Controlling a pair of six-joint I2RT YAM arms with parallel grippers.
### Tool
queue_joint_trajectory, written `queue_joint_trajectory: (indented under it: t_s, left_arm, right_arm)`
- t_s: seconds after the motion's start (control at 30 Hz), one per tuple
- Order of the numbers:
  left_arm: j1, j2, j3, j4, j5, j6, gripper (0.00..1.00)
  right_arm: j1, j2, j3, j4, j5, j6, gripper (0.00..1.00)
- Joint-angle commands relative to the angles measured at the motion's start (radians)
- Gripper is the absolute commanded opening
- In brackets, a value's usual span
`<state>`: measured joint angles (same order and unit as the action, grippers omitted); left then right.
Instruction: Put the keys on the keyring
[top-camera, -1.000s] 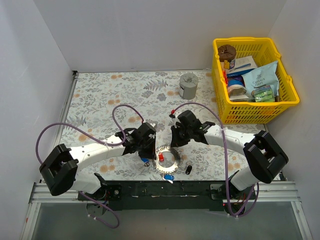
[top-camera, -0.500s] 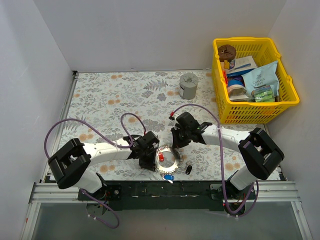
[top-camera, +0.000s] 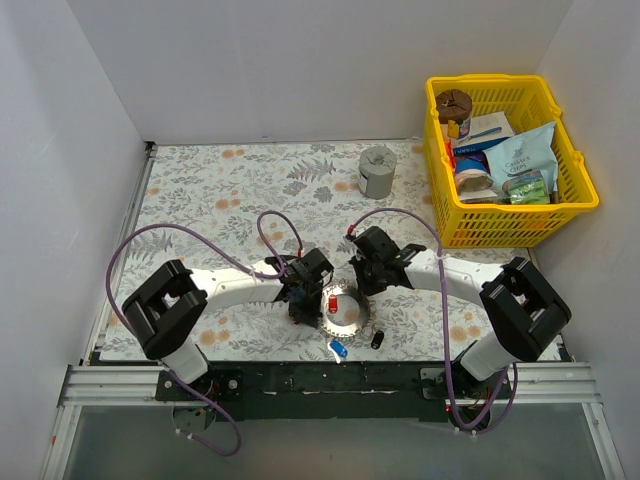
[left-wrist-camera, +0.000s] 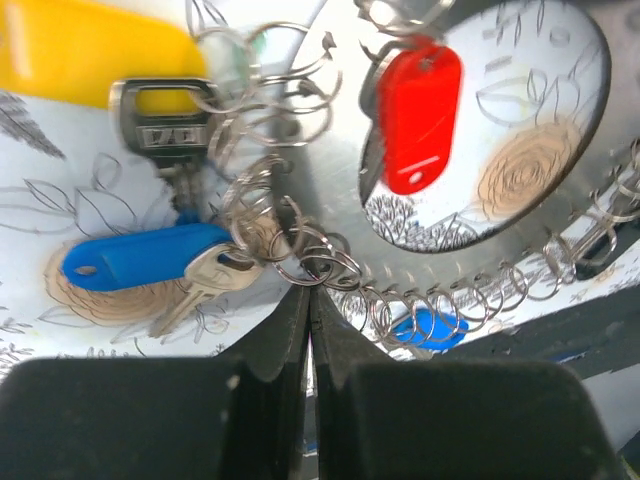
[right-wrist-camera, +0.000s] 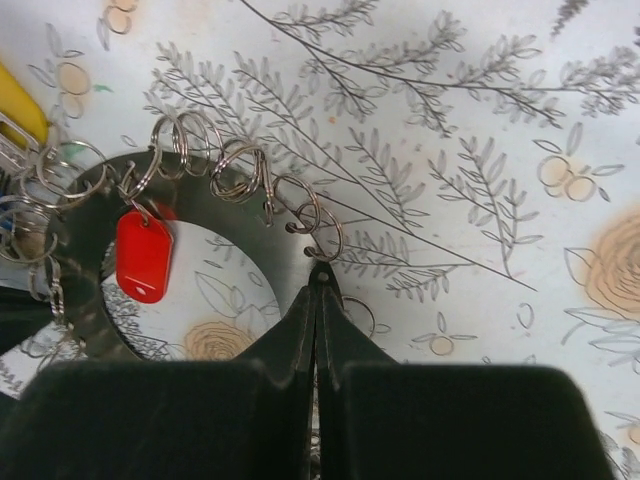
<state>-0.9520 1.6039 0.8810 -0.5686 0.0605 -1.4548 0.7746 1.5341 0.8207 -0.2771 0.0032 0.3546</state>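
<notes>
table (top-camera: 200, 190): keyring (right-wrist-camera: 230, 200) lies flat near its front edge | left gripper (left-wrist-camera: 310, 290): clenched on a rim loop | right gripper (right-wrist-camera: 318, 272): clenched on the far rim | red key (left-wrist-camera: 415, 115), blue key (left-wrist-camera: 140, 258): hooked on | risk: a hard tug may slip a thin loop free.

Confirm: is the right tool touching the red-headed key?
Apart. Right wrist view: the right tool, shut, sits at the outer rim of the keyring; the red-headed key hangs inside the ring, with metal band showing between them.

glossy plastic-headed keys (left-wrist-camera: 410, 115), shiny, perhaps brushed metal keyring (left-wrist-camera: 335, 200)
</notes>
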Motion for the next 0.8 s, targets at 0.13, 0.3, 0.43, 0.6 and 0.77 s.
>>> queue_joint_trajectory:
  t_s: [0.13,0.3,0.43,0.6,0.77]
  left_arm:
    - [0.151,0.109,-0.005,-0.021,-0.123,0.105,0.0]
    - [0.217,0.162,0.059,-0.007,-0.087,0.158,0.0]
    - [0.242,0.212,0.102,0.003,-0.068,0.191,0.0]
    - [0.282,0.283,0.188,-0.013,-0.065,0.238,0.0]
    - [0.334,0.344,0.294,-0.028,-0.025,0.284,0.0]
  right_arm:
    - [0.003,-0.034,0.003,-0.056,0.11,-0.029,0.01]
    - [0.008,-0.008,0.005,-0.045,0.078,-0.037,0.01]
    - [0.023,0.011,0.023,-0.047,0.054,-0.042,0.01]
    - [0.058,0.038,0.041,-0.043,0.026,-0.042,0.01]
    - [0.092,0.067,0.067,-0.025,-0.024,-0.022,0.01]
